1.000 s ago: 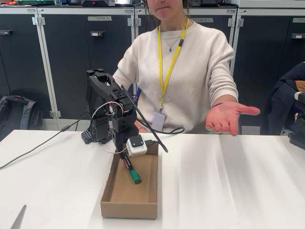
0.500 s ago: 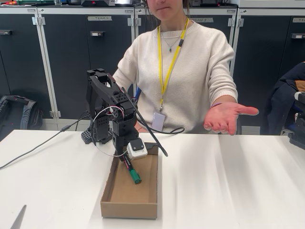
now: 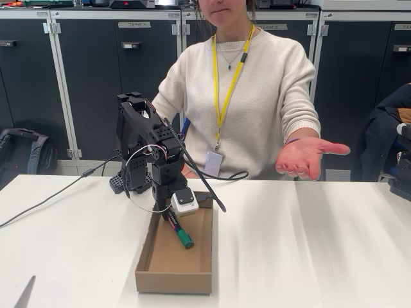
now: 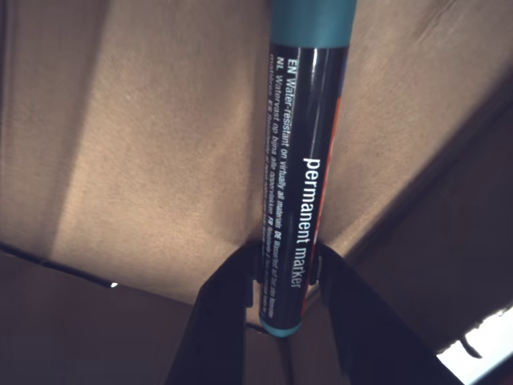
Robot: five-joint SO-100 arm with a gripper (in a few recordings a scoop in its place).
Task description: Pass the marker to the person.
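Glossy cylindrical marker (image 4: 300,168) pinched between black fingers (image 4: 220,309), over matte cardboard tray (image 3: 173,281)

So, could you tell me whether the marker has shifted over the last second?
Yes, slightly: the marker, clamped in the gripper, has its green cap a little nearer the cardboard tray's front wall.

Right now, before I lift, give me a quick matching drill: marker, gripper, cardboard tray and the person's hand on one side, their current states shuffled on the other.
Things:
1. marker
2. gripper
3. cardboard tray
4. person's hand

States:
A. held out palm up, beyond the table's far edge
B. lying on the white table, open at the top
C. shut around a barrel
D. pinched near one end, green cap pointing down into the tray

Pairs: 1-D, 2-C, 3-B, 4-A
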